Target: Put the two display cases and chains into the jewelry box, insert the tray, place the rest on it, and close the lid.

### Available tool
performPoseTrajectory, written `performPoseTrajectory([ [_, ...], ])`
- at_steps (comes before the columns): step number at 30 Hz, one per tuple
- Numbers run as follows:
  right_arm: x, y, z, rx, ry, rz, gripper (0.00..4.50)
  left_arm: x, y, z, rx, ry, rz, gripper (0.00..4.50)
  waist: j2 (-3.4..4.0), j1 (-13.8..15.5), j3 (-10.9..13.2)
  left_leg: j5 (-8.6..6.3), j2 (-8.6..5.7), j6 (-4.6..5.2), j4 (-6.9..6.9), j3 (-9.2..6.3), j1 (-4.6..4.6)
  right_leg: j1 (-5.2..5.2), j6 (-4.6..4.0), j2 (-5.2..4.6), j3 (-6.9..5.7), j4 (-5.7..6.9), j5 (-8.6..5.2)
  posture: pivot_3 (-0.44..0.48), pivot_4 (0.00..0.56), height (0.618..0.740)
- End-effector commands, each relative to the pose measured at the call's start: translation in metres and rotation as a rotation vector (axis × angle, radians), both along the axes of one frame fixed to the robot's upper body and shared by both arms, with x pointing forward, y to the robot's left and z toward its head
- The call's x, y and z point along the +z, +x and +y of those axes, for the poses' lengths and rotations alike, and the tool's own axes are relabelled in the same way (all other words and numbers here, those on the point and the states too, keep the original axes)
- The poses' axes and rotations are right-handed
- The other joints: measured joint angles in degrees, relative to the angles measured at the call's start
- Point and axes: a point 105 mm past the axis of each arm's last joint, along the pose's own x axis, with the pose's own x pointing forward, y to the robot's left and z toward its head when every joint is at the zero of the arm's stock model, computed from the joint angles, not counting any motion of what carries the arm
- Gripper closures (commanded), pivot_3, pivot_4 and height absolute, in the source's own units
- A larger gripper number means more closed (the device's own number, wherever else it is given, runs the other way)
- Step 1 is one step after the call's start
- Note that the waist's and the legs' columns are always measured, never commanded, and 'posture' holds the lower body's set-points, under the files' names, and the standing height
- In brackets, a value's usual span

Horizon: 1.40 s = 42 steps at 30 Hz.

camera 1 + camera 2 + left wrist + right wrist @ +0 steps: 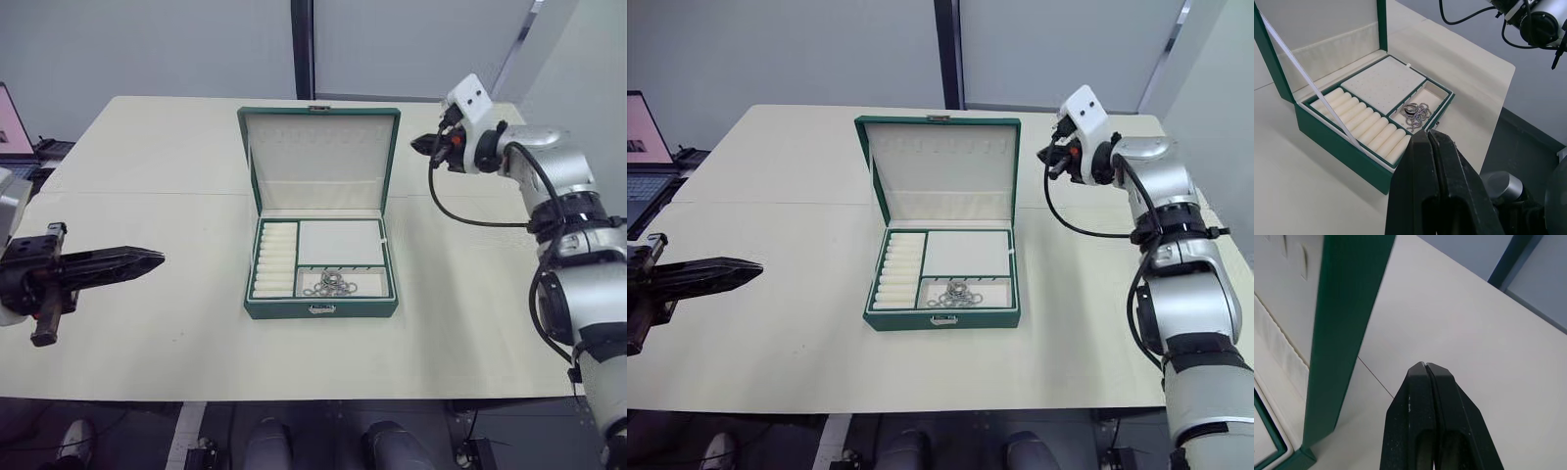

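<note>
**A:** Sitting open in the middle of the table [147,147], the jewelry box [320,307] is showing its tray [339,241] already seated inside, with a bunch of chains [331,285] lying in the tray's front compartment beside the ribbed ring rolls [275,259]. The lid [320,160] is standing upright at the back.

**B:** And the grippers, what are they doing?

**A:** The left gripper [157,258] is hanging high to the left of the box, well apart from it, its two black fingers clenched together on nothing. The right gripper [421,144] is hovering just beside the lid's right edge, fingers likewise pressed together and empty.

**B:** So the lid is looking like the remaining step?

**A:** I am judging so. Nothing is lying loose on the table, and I cannot see the display cases, which may be under the tray.

**B:** How is that lid going to handle?

**A:** It is looking like a stiff, light, hinged panel, so it should be swinging rather than flexing. A thin ribbon stay [1308,81] is running from lid to box, and it may be catching under the rim as the lid comes down. Pushing on the lid's top edge or its outer face, high up and away from the hinge, is seeming wiser than pinching it. The green covering looks smooth, so closed fingers could be sliding off it.
</note>
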Motion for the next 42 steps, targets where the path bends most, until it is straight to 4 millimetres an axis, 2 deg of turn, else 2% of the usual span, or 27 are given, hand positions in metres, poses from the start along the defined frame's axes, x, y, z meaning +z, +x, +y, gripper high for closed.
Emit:
performPoseTrajectory([
  [1, 0.031, -0.002, 0.017, 0.065, 0.000, -0.101, 4.47, 0.008, -0.004, 0.000, -0.003, 0.021, -0.055, 4.50, 0.00, -0.25, 0.00, 0.00, 0.00, 0.00, 0.00, 0.00, 0.00, 0.00, 0.00, -0.01, 0.00, 0.00, 0.00, 0.000, 0.150, 0.740],
  [7, 0.048, -0.009, 0.037, 0.158, 0.013, -0.138, 4.47, 0.003, -0.002, 0.000, 0.001, 0.029, -0.057, 4.50, 0.01, -0.75, 0.01, 0.01, 0.01, -0.02, -0.01, -0.04, 0.00, 0.02, 0.00, -0.01, -0.05, 0.03, 0.00, 0.000, 0.150, 0.740],
  [12, 0.056, -0.023, 0.042, 0.234, 0.014, -0.145, 4.47, 0.004, -0.001, 0.001, -0.001, 0.038, -0.058, 4.50, 0.06, -0.98, 0.03, 0.01, 0.02, -0.02, -0.02, -0.03, 0.00, 0.00, 0.00, 0.00, -0.04, 0.06, 0.00, 0.000, 0.150, 0.740],
  [15, 0.056, -0.037, 0.038, 0.265, 0.007, -0.145, 4.47, 0.006, 0.000, 0.002, -0.004, 0.046, -0.060, 4.50, 0.05, -0.94, 0.03, 0.01, 0.04, -0.01, -0.05, -0.03, 0.00, 0.00, 0.00, 0.01, -0.04, 0.05, 0.00, 0.000, 0.150, 0.740],
  [20, 0.050, -0.073, 0.031, 0.295, 0.002, -0.123, 4.47, 0.008, 0.003, 0.003, -0.013, 0.056, -0.061, 4.50, 0.06, -0.62, 0.03, -0.02, 0.02, 0.04, -0.03, -0.07, -0.01, 0.03, 0.00, 0.00, -0.06, 0.05, 0.00, 0.000, 0.150, 0.740],
  [26, 0.027, -0.115, 0.026, 0.293, 0.009, -0.043, 4.47, 0.008, 0.007, 0.003, -0.028, 0.061, -0.054, 4.50, 0.05, -0.44, 0.03, -0.08, 0.00, 0.14, -0.05, -0.10, -0.03, 0.03, 0.00, 0.01, -0.06, 0.02, 0.00, 0.000, 0.150, 0.740],
  [33, -0.004, -0.148, 0.011, 0.226, 0.030, 0.053, 4.47, 0.006, 0.012, 0.002, -0.037, 0.083, -0.056, 4.50, 0.04, -0.05, 0.02, -0.10, -0.02, 0.17, -0.06, -0.07, -0.04, 0.02, 0.01, 0.00, -0.02, -0.02, 0.00, 0.000, 0.150, 0.740],
  [36, -0.025, -0.160, 0.002, 0.180, 0.042, 0.108, 4.47, 0.002, 0.017, 0.004, -0.002, 0.090, -0.065, 4.50, 0.01, 0.23, 0.01, -0.11, -0.02, 0.17, -0.06, -0.07, -0.04, 0.03, 0.01, 0.01, -0.02, -0.04, -0.01, 0.000, 0.150, 0.740],
  [38, -0.053, -0.178, -0.002, 0.178, 0.085, 0.210, 4.47, -0.013, 0.024, 0.007, 0.061, 0.155, -0.090, 4.50, -0.01, 0.64, -0.02, -0.11, -0.03, 0.18, -0.07, -0.04, -0.05, 0.02, 0.01, 0.01, 0.01, -0.05, -0.01, 0.000, 0.150, 0.740],
  [42, -0.086, -0.203, -0.010, 0.165, 0.102, 0.320, 4.47, -0.029, 0.027, 0.010, 0.104, 0.181, -0.088, 4.50, -0.01, 0.91, 0.00, -0.11, -0.03, 0.17, -0.08, -0.02, -0.06, 0.03, 0.01, 0.00, 0.05, -0.08, -0.01, 0.000, 0.150, 0.740],
])
